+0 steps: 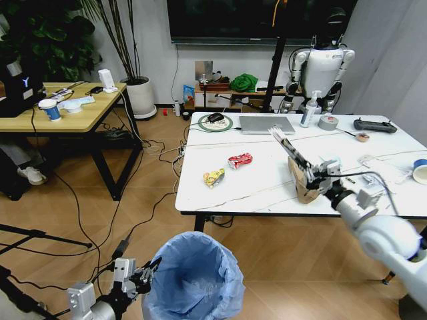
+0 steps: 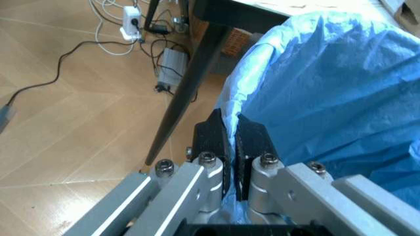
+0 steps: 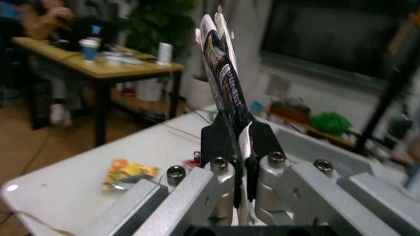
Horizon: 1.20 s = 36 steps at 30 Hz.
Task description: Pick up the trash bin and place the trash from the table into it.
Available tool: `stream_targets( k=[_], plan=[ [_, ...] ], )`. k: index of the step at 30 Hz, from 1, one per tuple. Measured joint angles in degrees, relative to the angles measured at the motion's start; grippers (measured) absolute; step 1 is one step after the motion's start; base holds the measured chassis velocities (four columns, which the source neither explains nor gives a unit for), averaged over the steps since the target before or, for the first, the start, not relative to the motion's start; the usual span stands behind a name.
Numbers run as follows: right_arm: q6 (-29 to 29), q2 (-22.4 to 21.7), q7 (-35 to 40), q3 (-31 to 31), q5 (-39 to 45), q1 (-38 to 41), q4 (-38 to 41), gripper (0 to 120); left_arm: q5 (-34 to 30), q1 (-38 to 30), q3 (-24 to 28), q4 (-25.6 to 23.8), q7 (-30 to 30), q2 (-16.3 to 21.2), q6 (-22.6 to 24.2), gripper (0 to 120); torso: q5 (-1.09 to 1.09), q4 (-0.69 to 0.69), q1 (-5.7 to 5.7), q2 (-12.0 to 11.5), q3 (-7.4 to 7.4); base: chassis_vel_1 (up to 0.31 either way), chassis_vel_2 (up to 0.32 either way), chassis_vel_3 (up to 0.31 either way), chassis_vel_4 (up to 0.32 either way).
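The trash bin (image 1: 195,277), lined with a crinkled light-blue bag, hangs low in front of the table (image 1: 267,190). My left gripper (image 1: 151,267) is shut on the bag's rim at the bin's left side; the left wrist view has the fingers (image 2: 213,135) pinching the blue plastic (image 2: 328,88). My right gripper (image 1: 310,172) is above the table's right part, shut on a flat printed white tube (image 1: 285,143) that sticks up from the fingers (image 3: 223,73). A crumpled brown paper bag (image 1: 301,188) stands just below it. On the tabletop lie a yellow wrapper (image 1: 214,177) and a red wrapper (image 1: 240,161).
At the table's back are a laptop (image 1: 267,124), a spray bottle (image 1: 309,110), a tape roll (image 1: 327,122) and a controller (image 1: 373,125). A wooden desk (image 1: 63,110) stands to the left. Cables trail over the floor by the black table leg (image 2: 187,83).
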Motion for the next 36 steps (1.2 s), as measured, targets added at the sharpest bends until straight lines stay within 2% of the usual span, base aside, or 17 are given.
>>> stream_targets(
  k=[2,5,10,14,22,32,36],
  plan=[
    [1.6,-1.6,-3.6,0.0,-1.1,0.6,1.3,0,-0.1,-0.5,0.2,0.3,0.1,-0.4,0.0,0,-0.06,0.00,0.00,0.0,0.00,0.000,0.000,0.000,0.000],
    [2.6,-2.8,-7.3,-0.5,-3.2,1.4,3.0,0,-0.5,-1.3,0.9,0.7,0.4,-0.8,0.1,0,-0.03,-0.01,0.00,0.0,0.00,0.000,0.000,0.000,0.000],
    [3.5,-3.2,-13.3,-2.3,-7.5,1.5,4.7,0,-1.4,-2.4,2.3,1.8,0.5,-1.0,0.5,0,-0.03,-0.03,0.00,0.0,0.00,0.000,0.000,0.000,0.000],
    [5.7,-2.7,-22.1,-3.0,-16.8,0.6,4.6,0,-1.2,-2.1,2.3,1.6,0.6,-1.7,1.0,0,-0.02,-0.02,0.00,0.0,0.01,0.000,0.000,0.000,0.000],
    [8.2,-3.0,-32.5,-3.3,-25.7,1.8,6.1,0,-1.4,-1.8,1.2,0.7,0.5,-2.0,1.4,0,-0.04,-0.02,0.01,0.0,0.00,0.000,0.000,0.000,0.000],
    [12.9,-2.6,-38.5,-3.3,-39.1,3.5,5.6,0,-3.9,-6.3,2.2,3.3,-0.3,-1.2,2.3,0,-0.02,-0.02,0.01,0.0,0.01,0.000,0.000,0.000,0.000],
    [13.4,-1.9,-39.6,-3.9,-40.2,4.5,4.6,0,-5.9,-10.2,3.4,4.6,-1.1,-0.8,2.8,0,-0.04,-0.03,0.01,0.0,0.01,0.000,0.000,0.000,0.000]
  ],
)
